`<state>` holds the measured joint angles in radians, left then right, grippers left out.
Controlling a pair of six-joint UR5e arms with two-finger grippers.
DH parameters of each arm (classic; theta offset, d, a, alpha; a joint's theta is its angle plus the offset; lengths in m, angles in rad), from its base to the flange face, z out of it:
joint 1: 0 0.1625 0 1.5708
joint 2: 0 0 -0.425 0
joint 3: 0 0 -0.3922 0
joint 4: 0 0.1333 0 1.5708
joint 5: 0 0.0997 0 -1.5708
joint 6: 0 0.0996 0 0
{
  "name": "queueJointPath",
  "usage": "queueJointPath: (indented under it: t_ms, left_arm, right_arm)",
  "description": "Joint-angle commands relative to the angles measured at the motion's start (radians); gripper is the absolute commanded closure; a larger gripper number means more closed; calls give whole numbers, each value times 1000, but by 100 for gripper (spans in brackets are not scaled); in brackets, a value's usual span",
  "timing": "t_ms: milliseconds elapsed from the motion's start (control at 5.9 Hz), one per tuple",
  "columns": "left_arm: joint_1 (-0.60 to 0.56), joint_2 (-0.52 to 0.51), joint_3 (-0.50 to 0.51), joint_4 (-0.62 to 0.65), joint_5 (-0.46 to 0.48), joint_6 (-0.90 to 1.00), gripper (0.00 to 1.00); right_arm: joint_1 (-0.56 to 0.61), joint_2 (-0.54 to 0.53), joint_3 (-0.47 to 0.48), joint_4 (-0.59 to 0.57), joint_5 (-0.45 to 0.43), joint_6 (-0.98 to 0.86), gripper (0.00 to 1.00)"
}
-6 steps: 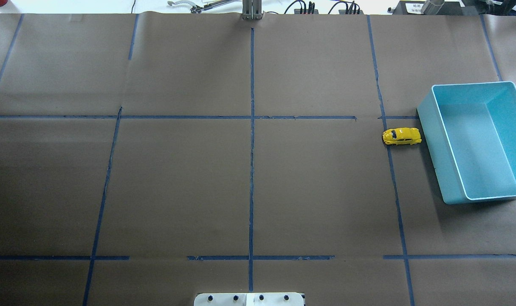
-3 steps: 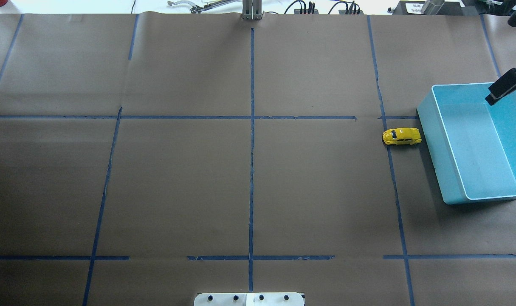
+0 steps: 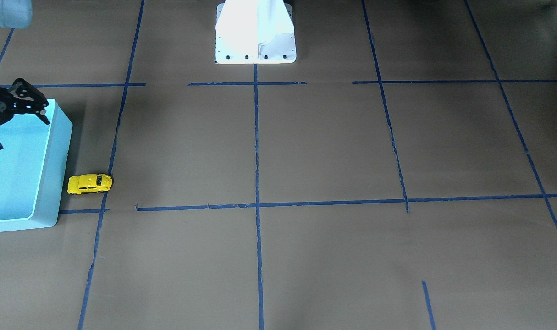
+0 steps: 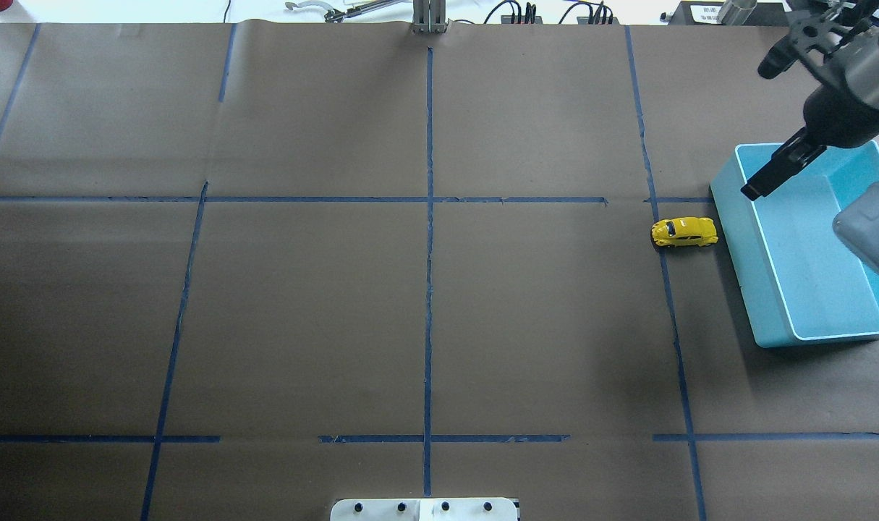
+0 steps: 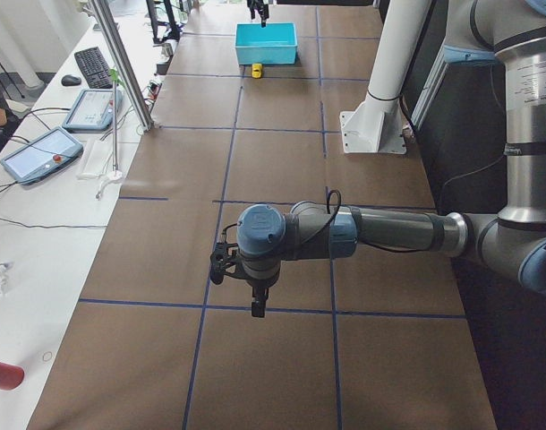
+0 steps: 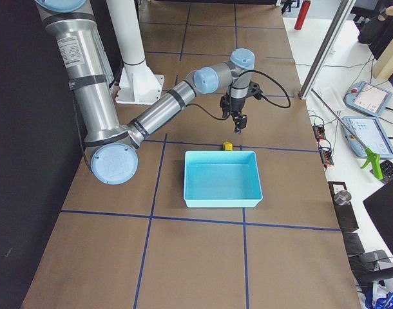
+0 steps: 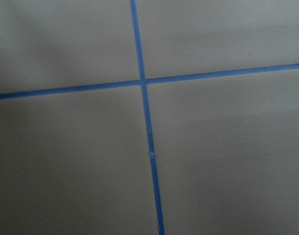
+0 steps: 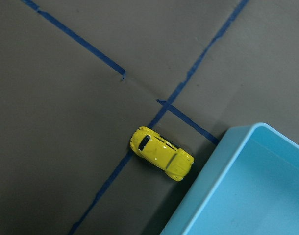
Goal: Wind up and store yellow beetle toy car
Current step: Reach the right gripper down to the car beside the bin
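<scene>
the right gripper (image 4: 757,130) hangs above the table with its fingers spread wide and nothing between them. almost straight below it, the yellow beetle toy car (image 4: 684,232) stands on its wheels on the brown paper (image 4: 540,304), one end over a blue tape line (image 4: 671,304). the car is just beside the outer wall of the light blue plastic bin (image 4: 739,268). the left gripper (image 5: 255,305) hovers well apart from the car, over a tape crossing (image 7: 143,82). whether its fingers are spread or closed cannot be told.
</scene>
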<state>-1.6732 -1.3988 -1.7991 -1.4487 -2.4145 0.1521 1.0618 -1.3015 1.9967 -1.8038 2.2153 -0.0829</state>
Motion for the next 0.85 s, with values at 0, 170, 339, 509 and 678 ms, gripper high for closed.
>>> queueJointPath:
  t_ms: [0, 170, 339, 509, 678]
  left_arm:
    - [0, 4, 39, 1, 0, -5, 0]
    - [0, -9, 61, 5, -9, -11, 0]
    - [-2, -8, 58, 5, -8, -11, 0]
    - [-2, -9, 58, 7, -11, -11, 0]
    - [-2, -9, 40, 8, -11, -11, 0]
  right_arm:
    - [-133, 5, 1, 52, -84, -227, 0]
    - [-143, -5, -2, 87, -94, -339, 0]
    - [-146, -13, -19, 116, -136, -509, 0]
    - [-157, -10, -69, 126, -140, -609, 0]
    - [-157, -13, -155, 244, -138, -648, 0]
